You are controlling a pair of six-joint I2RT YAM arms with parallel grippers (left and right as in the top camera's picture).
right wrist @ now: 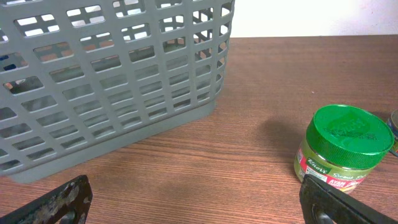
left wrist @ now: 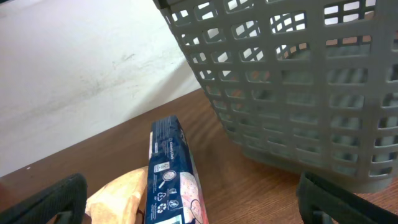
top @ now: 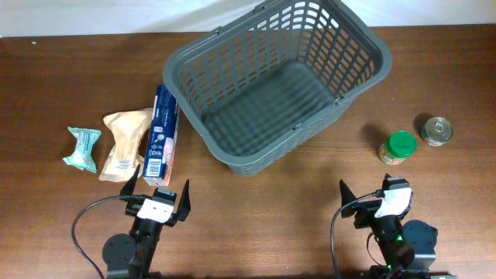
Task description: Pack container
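Note:
A large dark grey slotted basket (top: 232,151) stands empty at the table's middle back; its wall shows in the left wrist view (left wrist: 298,93) and the right wrist view (right wrist: 112,81). A blue packet (top: 163,136) (left wrist: 174,174), a tan pouch (top: 124,143) (left wrist: 118,196) and a mint wrapped item (top: 82,147) lie left of it. A green-lidded jar (top: 397,147) (right wrist: 345,146) and a tin can (top: 437,130) stand to its right. My left gripper (top: 157,192) (left wrist: 193,214) is open and empty just before the blue packet. My right gripper (top: 372,194) (right wrist: 199,214) is open and empty, near the jar.
The brown wooden table (top: 271,209) runs to a white wall at the back. Both arm bases sit at the front edge.

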